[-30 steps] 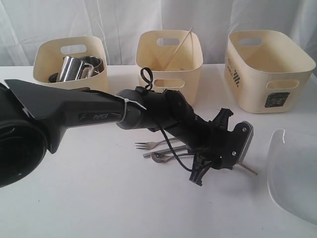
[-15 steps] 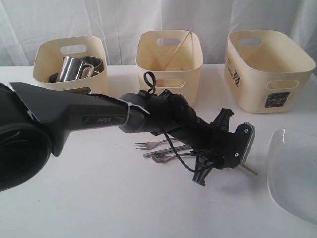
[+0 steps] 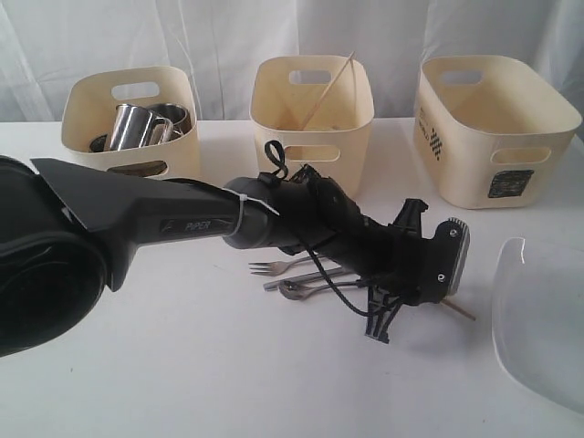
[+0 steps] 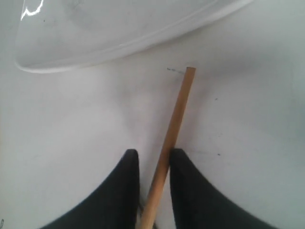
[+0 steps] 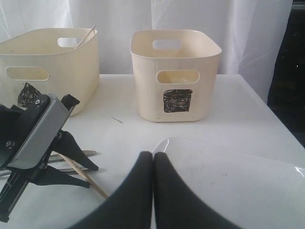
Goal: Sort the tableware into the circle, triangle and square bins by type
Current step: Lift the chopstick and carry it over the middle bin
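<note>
A wooden chopstick [image 4: 175, 114] lies on the white table between the fingers of my left gripper [image 4: 153, 152]. It touches one finger, with a thin gap to the other, so the jaws stand open around it. The fork [image 3: 274, 266], knife [image 3: 297, 279] and spoon [image 3: 294, 292] lie just beneath that arm. A clear plate [image 3: 543, 319] sits at the right. My right gripper [image 5: 153, 155] hangs shut and empty over the plate's near rim [image 5: 164, 141]. Another chopstick [image 3: 328, 88] leans in the middle bin [image 3: 312, 128].
The left bin [image 3: 91, 119] holds steel mugs [image 3: 132, 126] and a bowl. The wide bin [image 5: 177, 71] with the black square mark stands at the back right. My left arm [image 3: 182, 214] stretches across the middle of the table.
The left gripper's jaws have narrowed around the chopstick on the table, and the arm has shifted slightly. The right gripper has not moved.
</note>
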### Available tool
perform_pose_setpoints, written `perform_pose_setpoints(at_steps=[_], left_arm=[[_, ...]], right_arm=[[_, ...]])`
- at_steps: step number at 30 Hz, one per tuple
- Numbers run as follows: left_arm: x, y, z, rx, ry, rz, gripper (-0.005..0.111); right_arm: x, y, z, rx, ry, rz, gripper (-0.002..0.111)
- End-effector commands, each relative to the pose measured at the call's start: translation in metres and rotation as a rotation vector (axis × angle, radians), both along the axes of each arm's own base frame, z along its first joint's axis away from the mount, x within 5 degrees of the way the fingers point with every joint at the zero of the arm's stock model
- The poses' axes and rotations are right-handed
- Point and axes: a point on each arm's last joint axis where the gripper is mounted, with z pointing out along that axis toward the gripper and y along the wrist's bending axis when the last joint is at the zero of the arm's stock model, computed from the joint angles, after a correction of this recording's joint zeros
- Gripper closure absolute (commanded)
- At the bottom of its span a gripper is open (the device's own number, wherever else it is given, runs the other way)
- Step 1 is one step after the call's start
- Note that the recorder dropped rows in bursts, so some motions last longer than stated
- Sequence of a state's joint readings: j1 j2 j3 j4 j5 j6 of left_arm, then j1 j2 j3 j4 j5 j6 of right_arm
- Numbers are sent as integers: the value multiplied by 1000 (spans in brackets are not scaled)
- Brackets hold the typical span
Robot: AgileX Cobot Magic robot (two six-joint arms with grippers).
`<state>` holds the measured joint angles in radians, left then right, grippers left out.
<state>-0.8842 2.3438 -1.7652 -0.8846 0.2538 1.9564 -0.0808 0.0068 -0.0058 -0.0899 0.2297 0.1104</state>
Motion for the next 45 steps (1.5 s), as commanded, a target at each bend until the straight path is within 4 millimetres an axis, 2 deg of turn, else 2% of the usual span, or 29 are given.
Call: perform_pose_setpoints(at_steps=[1, 9, 11, 12, 20, 26, 36, 40, 45], left_arm=[[-16, 3, -29, 94, 8, -212, 91], [-16, 4, -26, 99, 96, -127, 93], [-16, 4, -15, 85, 105, -102, 100], [-16, 5, -2, 71, 82, -103, 107], [-9, 11, 58, -40, 69, 49, 107], [-11, 16, 91, -85, 28, 66, 107], [-18, 30, 163, -254, -27, 149, 107], [-20, 35, 185, -314, -82, 172, 107], [-13, 33, 203, -409, -108, 228, 107]], right_arm=[[0, 0, -1, -7, -8, 3, 108], [0, 0, -1, -7, -8, 3, 108], [0, 0, -1, -7, -8, 3, 108], [0, 0, -1, -7, -8, 3, 108], [0, 0, -1, -7, -8, 3, 108], [0, 0, -1, -7, -8, 3, 108], [0, 0, -1, -5, -8, 3, 108], [0, 0, -1, -5, -8, 3, 108], [0, 0, -1, -5, -8, 3, 108]])
